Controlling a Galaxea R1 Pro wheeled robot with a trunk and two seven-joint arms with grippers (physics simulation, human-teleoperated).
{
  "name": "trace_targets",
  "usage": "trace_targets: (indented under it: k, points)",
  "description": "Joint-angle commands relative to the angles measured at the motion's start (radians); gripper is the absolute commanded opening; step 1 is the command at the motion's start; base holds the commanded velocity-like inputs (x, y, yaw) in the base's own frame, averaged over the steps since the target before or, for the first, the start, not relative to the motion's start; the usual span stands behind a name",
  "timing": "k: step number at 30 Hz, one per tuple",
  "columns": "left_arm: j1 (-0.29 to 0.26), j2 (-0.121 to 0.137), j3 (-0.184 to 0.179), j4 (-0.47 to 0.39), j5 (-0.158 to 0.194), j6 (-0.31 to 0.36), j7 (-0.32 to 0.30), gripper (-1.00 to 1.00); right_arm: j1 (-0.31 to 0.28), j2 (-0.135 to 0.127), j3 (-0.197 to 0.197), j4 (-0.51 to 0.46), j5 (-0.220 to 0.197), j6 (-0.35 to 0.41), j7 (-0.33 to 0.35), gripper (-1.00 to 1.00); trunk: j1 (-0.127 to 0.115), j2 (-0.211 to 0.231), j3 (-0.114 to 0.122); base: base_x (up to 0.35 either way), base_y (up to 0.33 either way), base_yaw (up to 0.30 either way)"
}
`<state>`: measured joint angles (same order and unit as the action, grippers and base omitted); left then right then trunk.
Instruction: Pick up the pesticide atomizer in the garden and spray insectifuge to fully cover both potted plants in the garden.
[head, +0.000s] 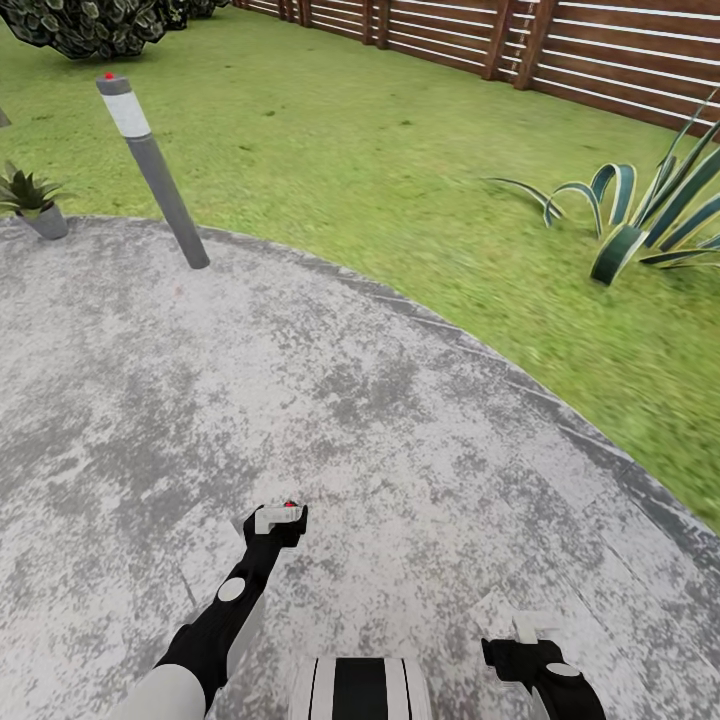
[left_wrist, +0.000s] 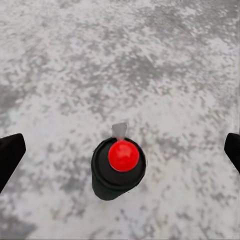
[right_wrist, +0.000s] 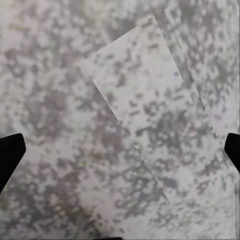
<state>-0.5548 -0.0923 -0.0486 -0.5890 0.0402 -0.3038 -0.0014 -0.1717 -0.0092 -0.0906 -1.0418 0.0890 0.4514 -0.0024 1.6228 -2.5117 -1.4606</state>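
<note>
The pesticide atomizer (left_wrist: 118, 172), a dark cylinder with a red top, stands upright on the grey stone patio (head: 400, 420). My left gripper (left_wrist: 120, 155) hangs over it, open, with the two black fingertips (left_wrist: 10, 152) far apart on either side and not touching it. From the head camera, the atomizer's red top (head: 291, 505) peeks out just beyond the left gripper (head: 275, 520). My right gripper (head: 528, 632) is open over bare patio (right_wrist: 130, 110) at the near right. A small leafy plant in a grey pot (head: 30, 200) sits at the patio's far left edge; I cannot tell if it is one of the potted plants.
A tilted grey lamp post (head: 155, 170) with a red top stands at the patio's far edge. A big striped agave (head: 640, 215) grows on the lawn (head: 400, 170) at the right. A brown slat fence (head: 600, 50) and a dark bush (head: 90, 25) close the back.
</note>
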Motion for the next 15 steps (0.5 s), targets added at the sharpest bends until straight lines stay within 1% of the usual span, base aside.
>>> trace_targets:
  k: [1, 5, 15]
  points:
    - [0.0, 0.0, -0.002, 0.001, 0.004, -0.003, 0.0, 1.0, 0.0, 0.0, 0.0, -0.001, 0.009, 0.006, 0.001, 1.0, 0.0, 0.0, -0.001, 0.196, -0.133, 0.0]
    - [0.0, 0.0, -0.002, 0.0, 0.004, -0.004, 0.0, 1.0, 0.0, 0.0, 0.0, -0.001, 0.009, 0.006, 0.001, 1.0, 0.0, 0.0, -0.001, 0.146, -0.1, 0.0]
    - [0.0, 0.0, -0.002, -0.002, 0.004, -0.005, 0.0, 1.0, 0.0, 0.0, 0.0, -0.001, 0.009, 0.006, 0.001, 1.0, 0.0, 0.0, -0.001, 0.016, -0.011, 0.0]
